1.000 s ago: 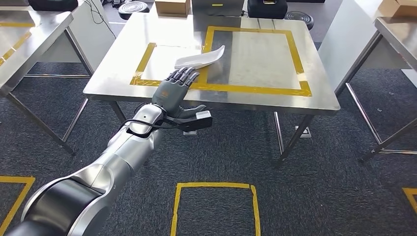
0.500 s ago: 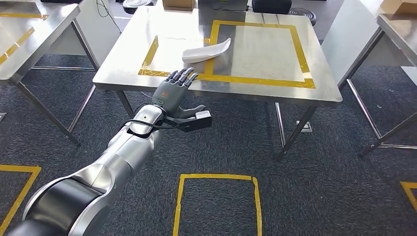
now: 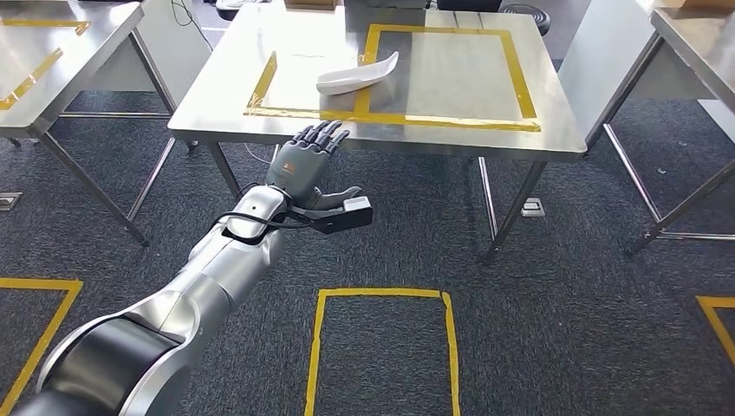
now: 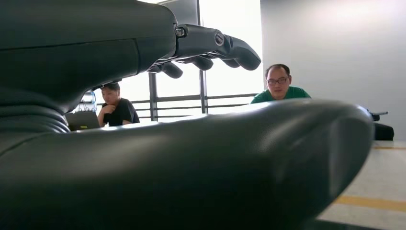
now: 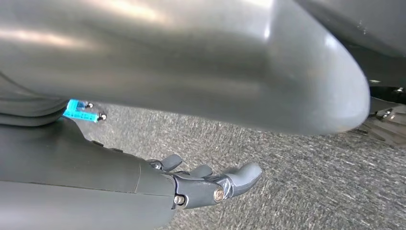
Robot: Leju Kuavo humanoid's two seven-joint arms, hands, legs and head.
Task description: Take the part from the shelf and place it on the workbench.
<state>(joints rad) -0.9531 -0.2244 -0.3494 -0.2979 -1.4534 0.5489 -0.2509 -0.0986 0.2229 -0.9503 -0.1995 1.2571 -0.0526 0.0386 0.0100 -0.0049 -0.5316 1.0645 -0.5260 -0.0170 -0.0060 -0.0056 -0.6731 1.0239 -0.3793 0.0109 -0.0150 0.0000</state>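
The white curved part (image 3: 355,76) lies on the steel workbench (image 3: 451,139), across the yellow tape between two marked rectangles. My left hand (image 3: 303,160) reaches forward just short of the workbench's near edge, below it in the head view. Its fingers are spread and it holds nothing, with the part well beyond the fingertips. In the left wrist view the fingers (image 4: 210,45) stretch out empty. My right hand (image 5: 201,184) hangs over the grey carpet with its fingers loosely apart and nothing in them.
A second steel table (image 3: 52,52) stands at the left and a third (image 3: 693,43) at the right. A yellow taped square (image 3: 381,347) marks the carpet in front of me. Two people (image 4: 280,88) sit far off in the left wrist view.
The whole scene has slid up and shrunk a little, so the camera has backed away from the workbench. My left hand, earlier over the table's near edge, is now short of it.
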